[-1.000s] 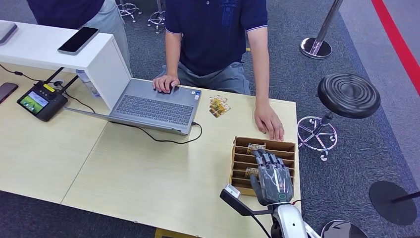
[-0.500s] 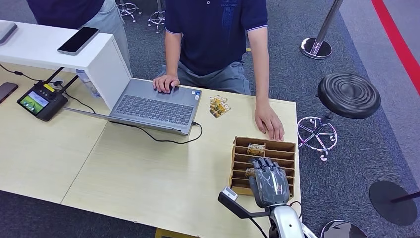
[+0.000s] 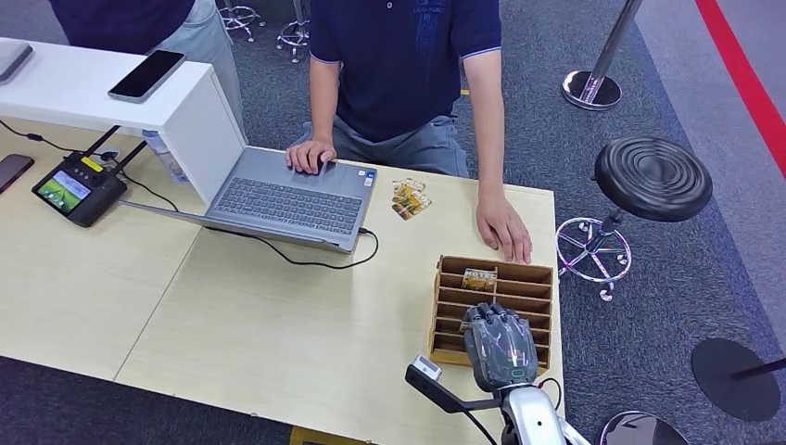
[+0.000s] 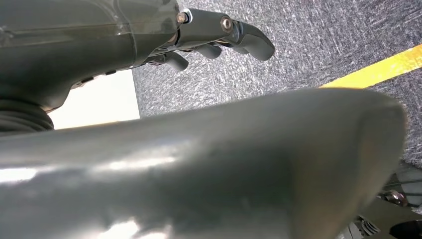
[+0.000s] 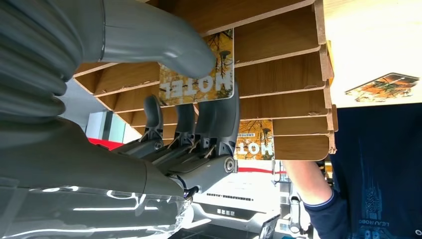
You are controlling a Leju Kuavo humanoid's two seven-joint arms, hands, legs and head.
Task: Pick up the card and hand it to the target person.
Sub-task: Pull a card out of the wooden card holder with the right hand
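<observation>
A wooden slotted card rack [image 3: 536, 274] stands at the table's right edge. My right hand [image 3: 500, 345] hangs over its near slots, fingers curled down into it. In the right wrist view a card [image 5: 196, 79] printed HOTEL sits pinched between the thumb [image 5: 164, 42] and the fingers [image 5: 219, 119], still inside the rack [image 5: 278, 55]. A second card [image 5: 254, 142] stands in another slot, also seen in the head view as a card [image 3: 479, 277] near the rack's far end. A person in a dark blue shirt [image 3: 399, 65] sits across the table, one hand [image 3: 505, 232] flat just beyond the rack. My left hand [image 4: 209, 30] hangs over grey carpet, holding nothing.
An open laptop [image 3: 287, 199] with a trailing cable lies mid-table, with loose cards [image 3: 410, 197] beside it. At the left stand a white shelf with a phone [image 3: 145, 74] and a handheld controller [image 3: 77, 188]. A black stool [image 3: 652, 176] stands off the table's right side.
My right hand has drawn back toward the rack's near end and curled its fingers down, covering the near card that showed beside it earlier.
</observation>
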